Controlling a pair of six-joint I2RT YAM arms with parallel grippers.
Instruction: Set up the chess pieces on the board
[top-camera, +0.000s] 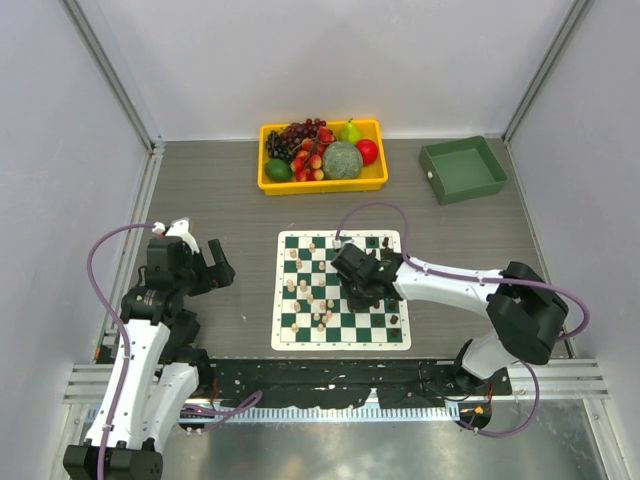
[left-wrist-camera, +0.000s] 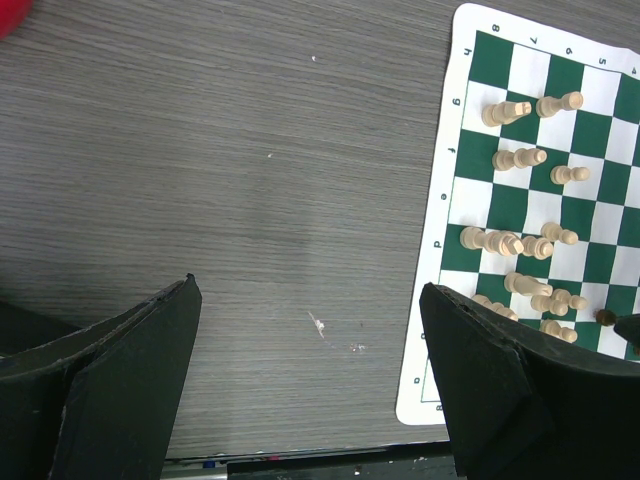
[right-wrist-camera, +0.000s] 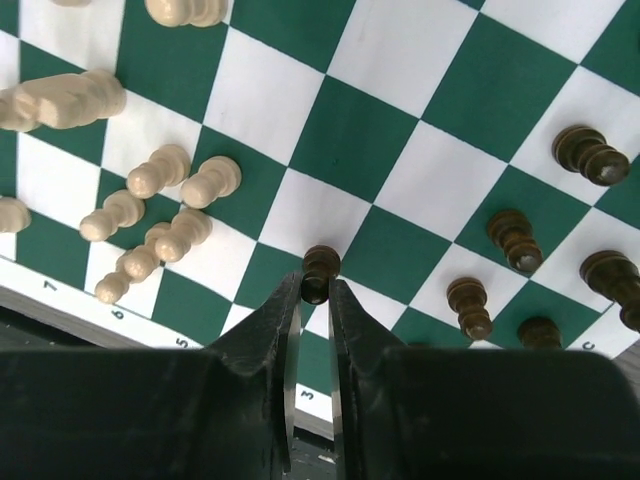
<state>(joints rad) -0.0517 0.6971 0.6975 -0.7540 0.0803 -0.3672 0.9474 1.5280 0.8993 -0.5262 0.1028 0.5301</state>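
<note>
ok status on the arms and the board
Right jaws shut on small dark brown chess piece over green-and-white checked board. Left jaws open, beside board. Nothing blocking.

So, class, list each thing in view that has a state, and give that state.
Left gripper, open, holding nothing.
Right gripper, shut on a dark piece.
Board, lying flat.
Light pieces, scattered on the left half.
Other dark pieces, loose near the right edge.
Tray, holding fruit.

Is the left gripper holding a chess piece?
No, the left gripper stands wide open above the table, nothing between its jaws.
</note>
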